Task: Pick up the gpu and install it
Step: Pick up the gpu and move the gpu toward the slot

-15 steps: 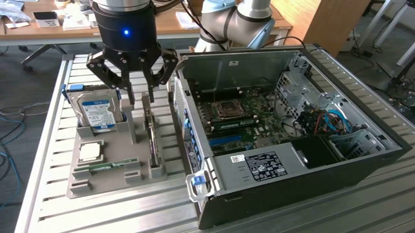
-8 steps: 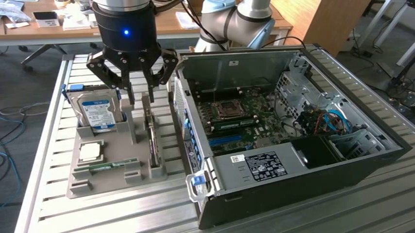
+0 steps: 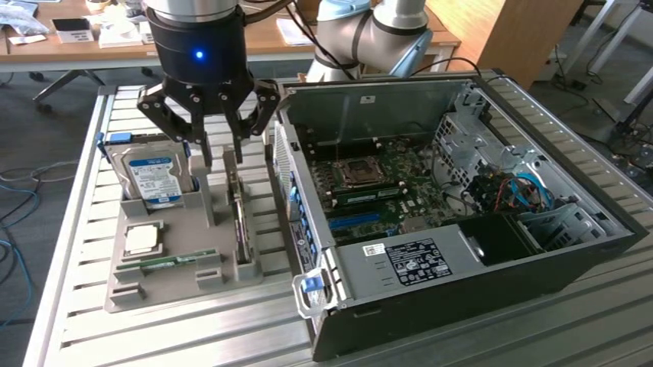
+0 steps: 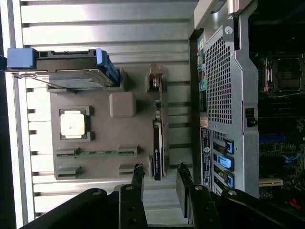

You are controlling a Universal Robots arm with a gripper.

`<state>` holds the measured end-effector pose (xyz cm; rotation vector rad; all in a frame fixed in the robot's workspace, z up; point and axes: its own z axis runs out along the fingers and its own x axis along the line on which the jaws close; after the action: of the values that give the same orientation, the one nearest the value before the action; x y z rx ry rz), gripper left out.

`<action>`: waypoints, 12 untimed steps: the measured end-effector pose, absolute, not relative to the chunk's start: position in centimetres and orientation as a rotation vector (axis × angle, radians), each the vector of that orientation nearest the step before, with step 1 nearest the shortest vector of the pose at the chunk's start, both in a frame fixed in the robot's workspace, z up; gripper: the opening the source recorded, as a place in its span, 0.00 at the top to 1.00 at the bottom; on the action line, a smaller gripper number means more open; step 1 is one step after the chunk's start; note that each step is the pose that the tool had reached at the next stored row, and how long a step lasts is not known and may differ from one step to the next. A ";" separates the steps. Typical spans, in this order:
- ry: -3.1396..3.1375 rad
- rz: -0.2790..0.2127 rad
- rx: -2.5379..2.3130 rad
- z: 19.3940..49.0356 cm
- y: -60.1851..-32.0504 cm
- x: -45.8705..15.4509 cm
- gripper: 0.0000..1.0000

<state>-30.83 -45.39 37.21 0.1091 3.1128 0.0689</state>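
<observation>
One thing first: where is the gpu? (technician)

It stands on its long edge in a slot of the grey holder tray, on the side nearest the open computer case. The hard drive stands apart from it, toward the exterior view's left. (arm)

How do you expect it to handle? (technician)

Light and stiff, I judge, but fragile. It is a thin bare circuit card, and the parts on its faces should not be squeezed. Those faces look uneven, so it could slip or tilt in the slot if I pinch it off centre. I would take it across its thickness along the upper edge, about midway along its length. That keeps me clear of the contact edge down in the slot. (arm)

And your gripper? (technician)

Partly open and holding nothing. It hangs just above the card, toward one end of it. In the wrist view my two fingers stand one to each side of the card's line, and its thin edge runs toward the gap between them. I see no contact with the card. (arm)
</observation>
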 end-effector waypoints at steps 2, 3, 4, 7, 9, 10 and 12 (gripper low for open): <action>3.113 0.069 0.109 37.1 -45.4 -30.8 0.58; 3.113 0.069 0.109 37.1 -45.4 -30.8 0.58; 3.113 0.069 0.109 37.1 -45.4 -30.8 0.58; 3.113 0.069 0.109 36.9 -45.4 -30.8 0.58; 3.113 0.069 0.109 36.9 -45.4 -30.8 0.58; 3.113 0.069 0.109 36.8 -45.4 -30.8 0.58; 3.113 0.069 0.109 36.8 -45.4 -30.8 0.58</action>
<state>-30.84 -45.39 36.77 0.1091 3.1127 0.0688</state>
